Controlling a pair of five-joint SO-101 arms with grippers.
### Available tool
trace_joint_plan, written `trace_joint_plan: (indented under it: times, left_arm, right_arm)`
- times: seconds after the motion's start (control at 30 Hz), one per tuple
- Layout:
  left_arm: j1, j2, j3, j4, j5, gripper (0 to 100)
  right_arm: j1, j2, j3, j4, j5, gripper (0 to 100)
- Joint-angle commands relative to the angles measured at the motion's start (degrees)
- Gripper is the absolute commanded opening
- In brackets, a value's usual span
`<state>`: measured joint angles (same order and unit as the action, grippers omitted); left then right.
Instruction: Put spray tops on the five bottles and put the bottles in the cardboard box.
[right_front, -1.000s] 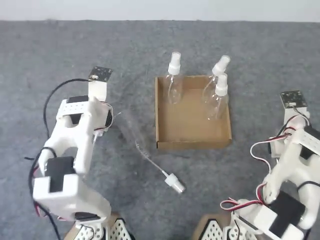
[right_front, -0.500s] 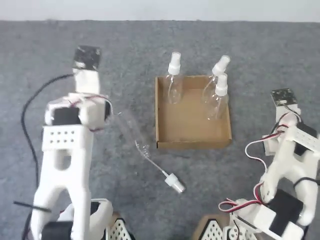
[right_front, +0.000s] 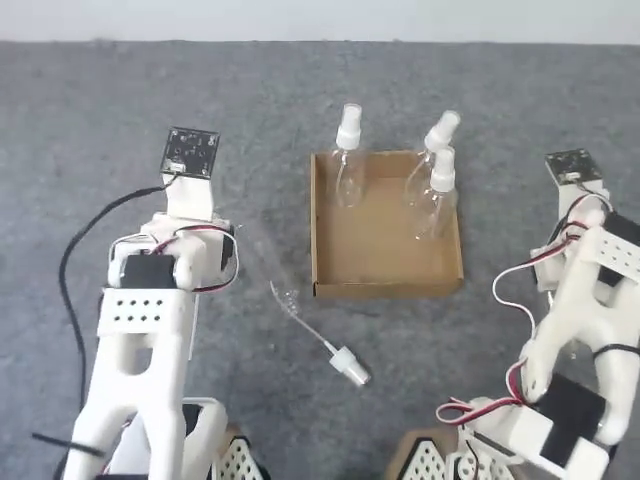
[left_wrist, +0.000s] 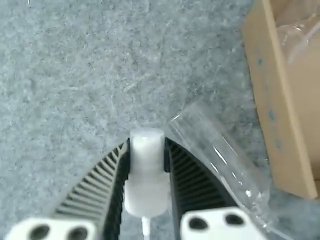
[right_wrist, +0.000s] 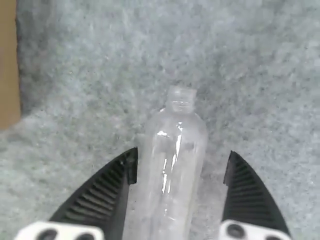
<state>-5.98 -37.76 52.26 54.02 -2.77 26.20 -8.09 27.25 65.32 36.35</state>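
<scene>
While the left gripper (left_wrist: 146, 142) is clamping a white spray top (left_wrist: 145, 172) between its ribbed fingers, the bottle that another top seems meant for is lying just beside it on the grey mat (right_front: 120, 100). In the high view the lying bottle (right_front: 264, 264) is sitting at about 3 o'clock of that gripper, between it and the cardboard box (right_front: 314, 225). Its long axis is running from 11 o'clock to 5 o'clock, neck at the 5 o'clock end. I judge the mouth is pointing away from the held top, and the left arm is much the nearer.

A loose spray top (right_front: 350, 366) is lying beyond that neck at 5 o'clock, its tube trailing back toward the mouth.

The right gripper (right_wrist: 181, 154) is standing open astride an uncapped bottle (right_wrist: 175, 150); whether a jaw is touching it, I cannot tell.

The wrist views are settling the two grips, while the high view is giving the lying bottle's heading.
</scene>
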Motion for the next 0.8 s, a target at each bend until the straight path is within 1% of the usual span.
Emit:
trace_joint_plan:
  times: [0.0,0.17,0.33,0.4,0.57,0.67,0.77]
  left_arm:
    - [0.09,-2.64,-0.57,-1.49,0.0,1]
    - [0.09,-2.46,-0.57,-1.49,0.09,1]
    - [0.09,-2.37,-0.57,-1.49,0.18,1]
    - [0.09,-2.37,-0.57,-1.49,0.18,1]
    - [0.09,-2.37,-0.57,-1.58,0.18,1]
    - [0.09,-2.64,-0.57,-1.58,0.18,1]
    - [0.18,-2.81,-1.1,-1.58,0.18,1]
  right_arm:
    - [-0.4,3.74,-5.63,0.84,0.79,22.2]
    - [-0.31,13.49,-12.13,3.91,1.05,22.1]
    - [0.13,17.8,-14.68,4.88,0.88,20.9]
    - [0.4,18.59,-14.86,4.88,0.97,16.0]
    - [0.57,18.59,-14.95,4.88,1.67,0.2]
    - [0.57,16.4,-15.03,5.05,4.4,0.7]
    - [0.22,9.54,-15.82,8.04,3.52,0.5]
